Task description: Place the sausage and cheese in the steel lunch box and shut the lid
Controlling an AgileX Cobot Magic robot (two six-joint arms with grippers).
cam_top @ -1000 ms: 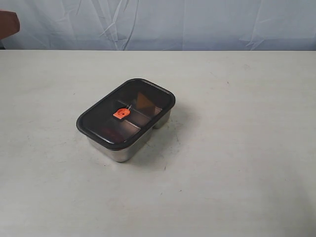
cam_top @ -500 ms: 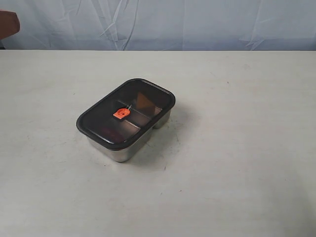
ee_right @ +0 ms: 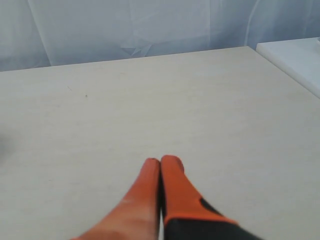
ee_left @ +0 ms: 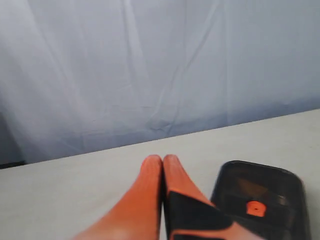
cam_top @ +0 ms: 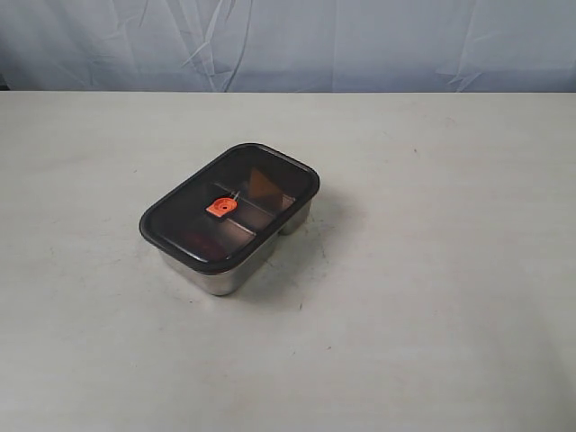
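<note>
Left pincer (ee_left: pixel 162 159) and right pincer (ee_right: pixel 160 161) sit closed, empty; smoky lid (cam_top: pixel 229 205) covers steel lunch box (cam_top: pixel 214 275).

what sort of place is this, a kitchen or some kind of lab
Probably a robot lab or test bench, not a kitchen: a plain pale table, a wrinkled light-blue cloth backdrop hung behind it, and a lone steel lunch box with its dark lid on.

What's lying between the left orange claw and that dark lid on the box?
Nothing. In the left wrist view, only bare table shows between the shut left claw and the dark lid.
</note>
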